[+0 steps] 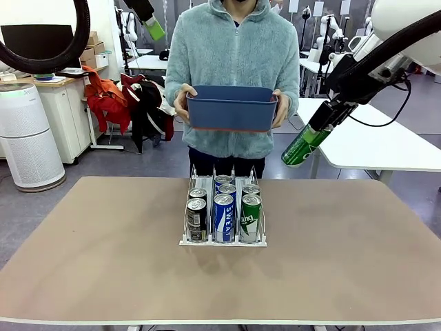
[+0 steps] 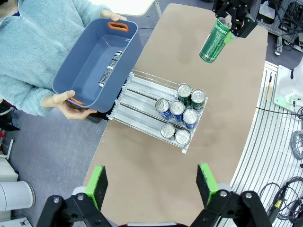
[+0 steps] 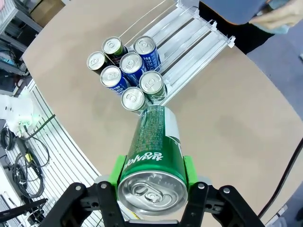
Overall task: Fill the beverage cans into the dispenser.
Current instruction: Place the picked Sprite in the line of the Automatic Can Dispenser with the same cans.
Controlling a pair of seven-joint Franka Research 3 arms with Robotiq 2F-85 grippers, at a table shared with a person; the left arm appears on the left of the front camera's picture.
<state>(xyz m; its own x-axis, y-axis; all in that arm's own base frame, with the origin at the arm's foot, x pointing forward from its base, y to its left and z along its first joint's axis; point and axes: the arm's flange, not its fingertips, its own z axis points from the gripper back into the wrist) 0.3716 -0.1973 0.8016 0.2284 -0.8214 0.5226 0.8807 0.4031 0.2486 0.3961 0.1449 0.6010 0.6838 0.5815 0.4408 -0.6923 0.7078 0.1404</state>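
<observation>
Green can aloft, dispenser below.
Front: right gripper (image 1: 318,131) clamps the tilted green can (image 1: 304,145), high, right of the dispenser (image 1: 223,241). Left wrist: left gripper (image 2: 152,182) spread, empty. Right wrist: seven cans (image 3: 133,63) crowd the lane fronts; I'd right it, then lower it behind the green pair (image 3: 152,85).

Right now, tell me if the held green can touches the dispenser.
Apart. Front view: the green can hangs in the right pincer, in the air above and right of the dispenser.
</observation>
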